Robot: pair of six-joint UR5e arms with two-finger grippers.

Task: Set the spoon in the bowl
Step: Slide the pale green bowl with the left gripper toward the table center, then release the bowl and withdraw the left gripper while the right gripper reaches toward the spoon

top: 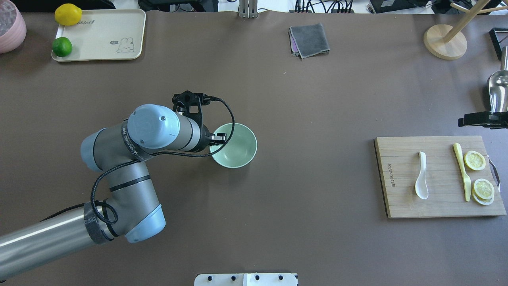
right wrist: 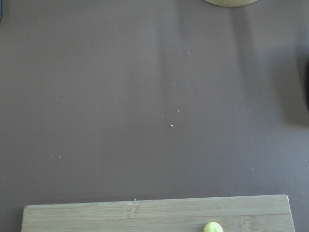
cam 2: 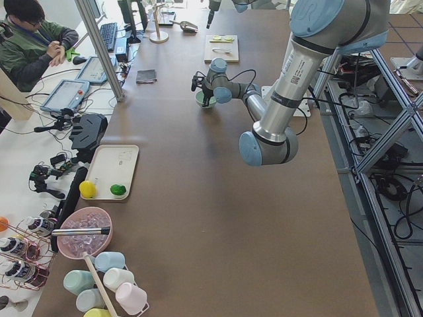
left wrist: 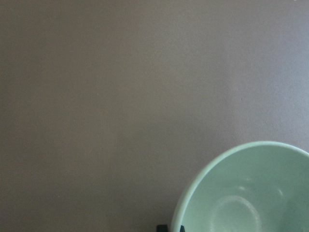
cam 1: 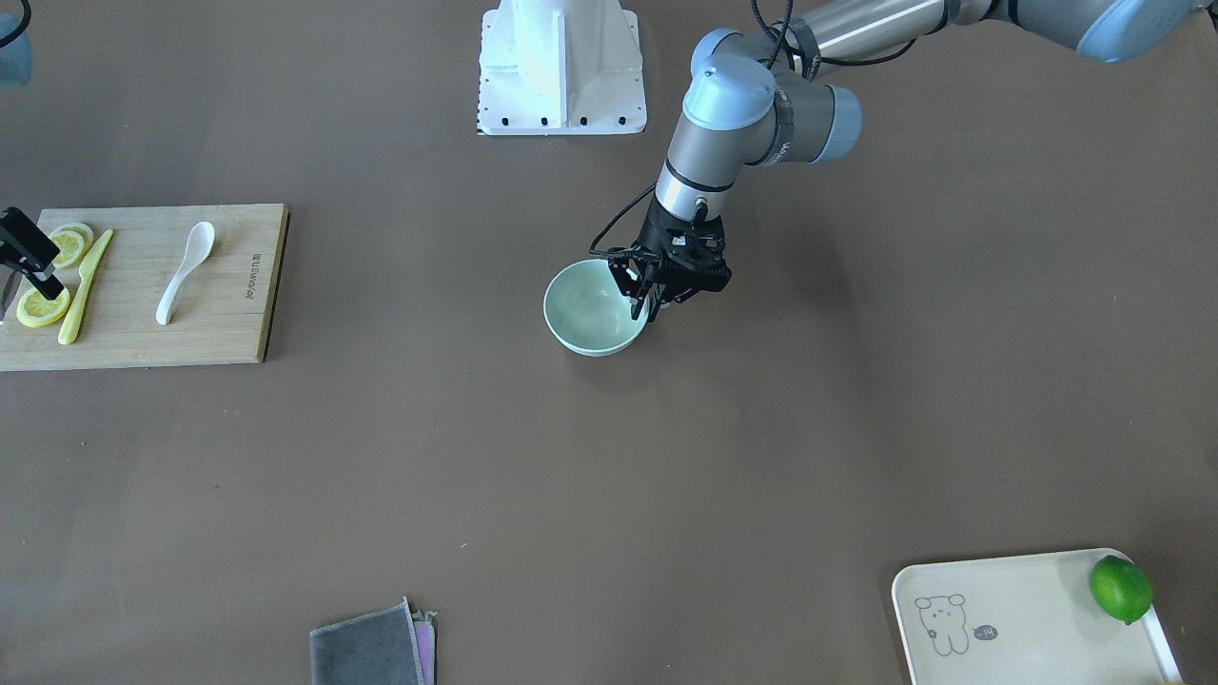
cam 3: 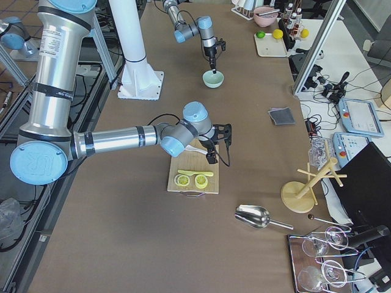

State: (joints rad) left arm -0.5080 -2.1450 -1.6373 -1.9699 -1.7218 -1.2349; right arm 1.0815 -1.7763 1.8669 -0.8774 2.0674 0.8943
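I see the left jaws pinched on the bowl (top: pixel 238 153) rim; the right jaws I cannot tell. The tray (top: pixel 99 39) reads "rabbit".

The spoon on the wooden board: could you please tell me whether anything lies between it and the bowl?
Nothing visible does. Only the table surface lies between the spoon on the board and the bowl; the yellow knife lies on the spoon's far side.
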